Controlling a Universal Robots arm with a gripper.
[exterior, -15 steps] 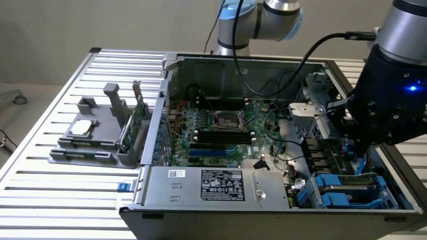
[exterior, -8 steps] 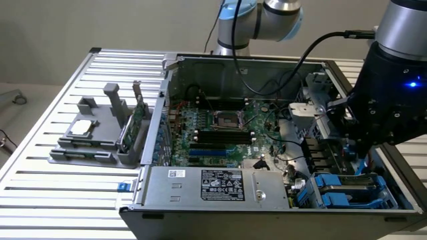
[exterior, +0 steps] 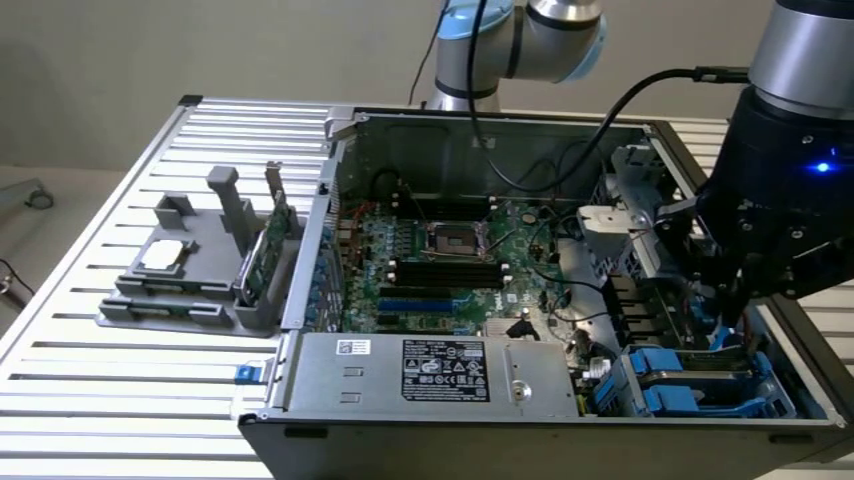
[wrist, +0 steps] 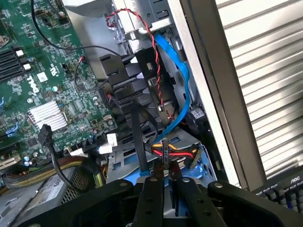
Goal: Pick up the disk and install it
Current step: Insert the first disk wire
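Fingers [wrist: 151, 198], nearly pressed together, sit low in the computer case's [exterior: 534, 432] corner at the blue-framed disk [exterior: 701, 375]; grip unclear. Pushing straight, clear of the cables [wrist: 173, 152], seems wise.

The arm [exterior: 534, 40] stands at the far side, its silver-and-blue joint bent over, and reaches to the exterior view's right. There the wrist [exterior: 805, 50] points steeply downward, with a black housing [exterior: 781, 210] below it that shows a small lit blue light. The gripper [wrist: 166, 172] hangs low, its dark fingers [wrist: 150, 198] running side by side. The jaws are drawn close together, with only a narrow slit between them.
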